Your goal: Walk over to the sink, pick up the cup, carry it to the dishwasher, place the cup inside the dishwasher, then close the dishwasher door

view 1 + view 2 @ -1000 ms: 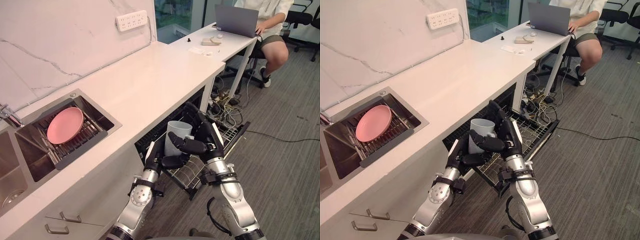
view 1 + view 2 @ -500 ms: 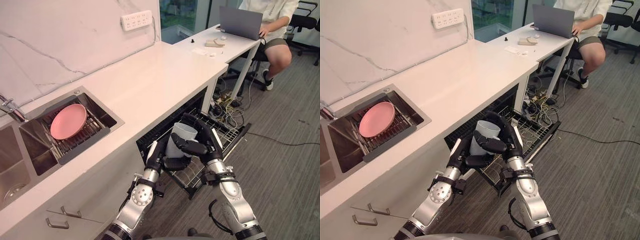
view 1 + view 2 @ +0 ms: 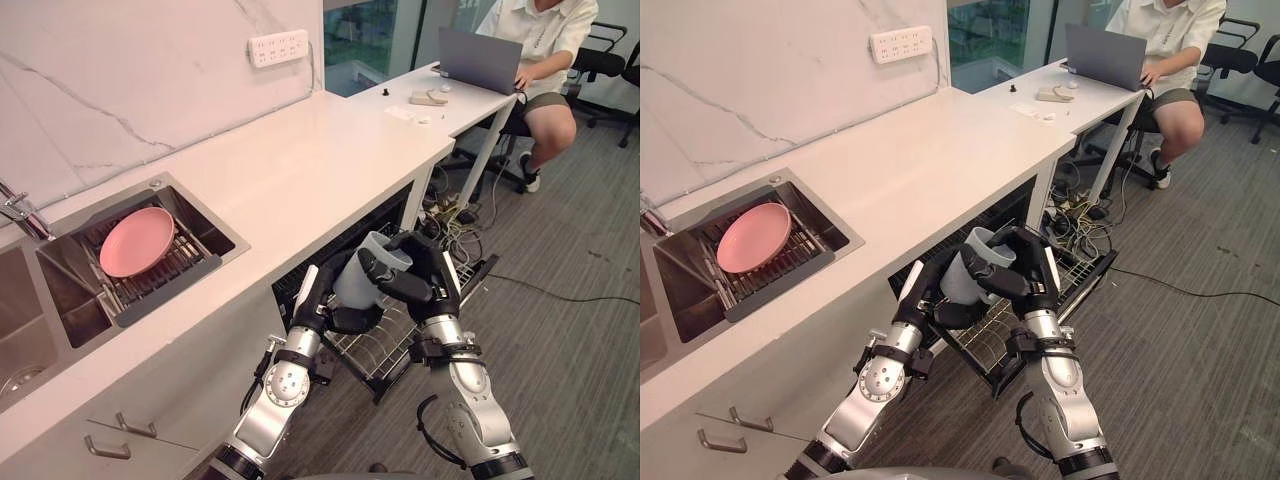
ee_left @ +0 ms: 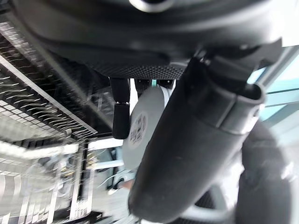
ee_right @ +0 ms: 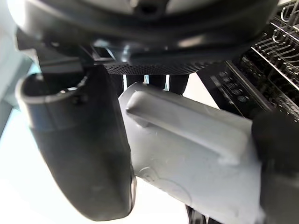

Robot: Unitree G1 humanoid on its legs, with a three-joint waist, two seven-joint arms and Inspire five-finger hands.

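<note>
We are holding the cup in both hands above the pulled-out dishwasher rack.

We are gripping the grey cup [image 3: 350, 285] from two sides. The left hand [image 3: 322, 295] is curling its fingers [image 3: 318, 283] up the cup's side with the thumb tucked under the base. The right hand [image 3: 432, 285] is wrapping its fingers [image 3: 395, 283] across the body just below the rim. Between the fingers the cup is tilting, its mouth leaning away from the left fingers. Below the fingers, clear of the cup, the dishwasher rack [image 3: 385, 350] is sticking out from under the counter [image 3: 300, 170]. Well beyond the left fingers, a pink plate [image 3: 137, 241] is lying in the sink [image 3: 212, 240].
</note>
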